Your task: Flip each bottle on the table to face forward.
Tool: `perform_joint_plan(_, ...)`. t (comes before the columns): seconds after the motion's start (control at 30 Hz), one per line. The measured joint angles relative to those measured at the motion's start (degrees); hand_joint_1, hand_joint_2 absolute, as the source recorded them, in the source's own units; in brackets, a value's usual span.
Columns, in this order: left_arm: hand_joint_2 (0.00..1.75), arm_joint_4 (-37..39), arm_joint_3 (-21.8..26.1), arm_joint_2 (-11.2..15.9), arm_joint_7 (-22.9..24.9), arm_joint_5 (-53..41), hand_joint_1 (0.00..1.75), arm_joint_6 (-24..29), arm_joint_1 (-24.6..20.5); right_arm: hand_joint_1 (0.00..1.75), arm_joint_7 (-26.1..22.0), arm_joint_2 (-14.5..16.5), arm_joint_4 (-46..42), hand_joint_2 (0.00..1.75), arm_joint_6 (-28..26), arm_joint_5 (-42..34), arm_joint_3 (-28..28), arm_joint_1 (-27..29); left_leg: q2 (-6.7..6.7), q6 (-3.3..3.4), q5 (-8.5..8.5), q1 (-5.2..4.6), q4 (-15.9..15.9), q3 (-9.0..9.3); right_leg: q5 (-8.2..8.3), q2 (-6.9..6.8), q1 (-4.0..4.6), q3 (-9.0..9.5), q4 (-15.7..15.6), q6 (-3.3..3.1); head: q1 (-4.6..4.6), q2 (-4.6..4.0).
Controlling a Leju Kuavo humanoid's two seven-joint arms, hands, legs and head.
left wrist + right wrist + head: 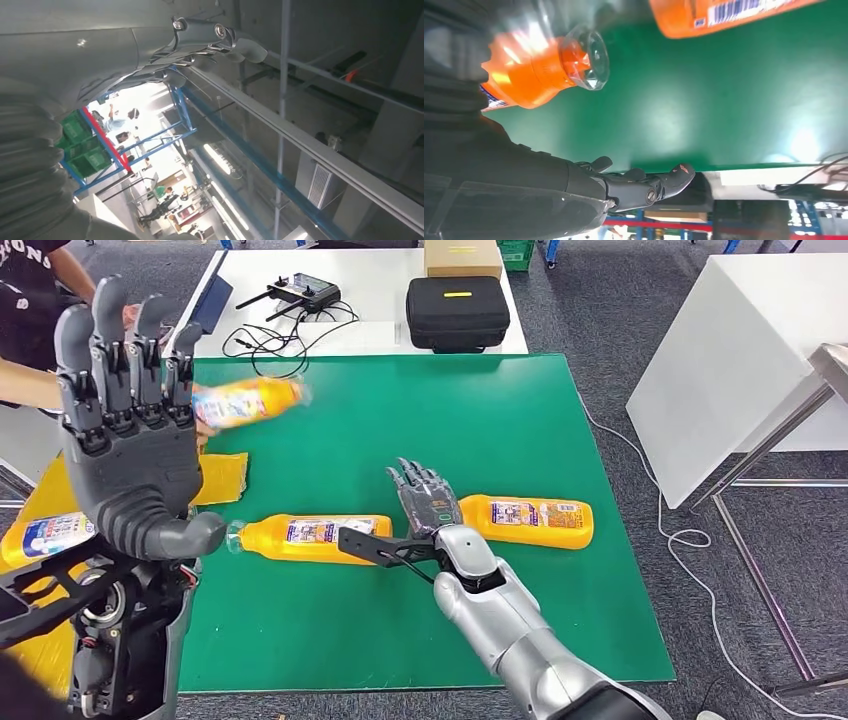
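Head view shows the left hand raised up high, fingers straight and apart, holding nothing. Right hand is held open above the green worktop — between two orange bottles lying sideways. Their label writing is too small to read. Farther back, a third bottle — blurry — is in a person's hand.

1. The head view is evenly and brightly lit; the green mat shows soft, short shadows under the lying bottles.
2. The bottle at the mat's far left edge is smeared by motion blur.
3. The left wrist view is dim and grey, with one blown-out white patch by the blue shelving.
4. In the right wrist view the near bottle is out of focus, perhaps also moving, and pale glare spots lie on the mat.
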Motion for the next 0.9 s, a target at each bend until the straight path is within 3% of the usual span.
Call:
perform_joint_plan(0.37, 1.75, -0.97, 0.07, -0.57, -0.96, -0.63, 0.00, 0.48, 1.07, 0.00, -5.06, 1.35, 1.20, 1.75, 6.52, 2.18, 1.21, -0.43, -0.01, 0.00, 0.00, 0.00, 0.00, -0.01, 0.00, 0.00, 0.00, 0.00, 0.00, 0.00, 0.00, 0.00)
perform_joint_plan(0.7, 1.75, -1.01, 0.51, -1.47, -1.13, -0.49, 0.00, -0.11, 1.00, 0.00, -10.59, 1.88, 2.38, 1.75, 16.94, -2.13, 1.28, -0.82, 0.00, 0.00, 0.00, 0.00, 0.00, 0.00, 0.00, 0.00, 0.00, 0.00, 0.00, 0.00, 0.00, 0.00)
perform_joint_plan(0.9, 1.75, -1.59, 0.51, -1.74, -1.23, 0.03, 0.00, -0.70, 0.96, 0.00, -11.10, 1.88, 3.05, 1.75, 19.46, -3.58, 0.87, -1.37, 0.00, 0.00, 0.00, 0.00, 0.00, 0.00, 0.00, 0.00, 0.00, 0.00, 0.00, 0.00, 0.01, 0.00)
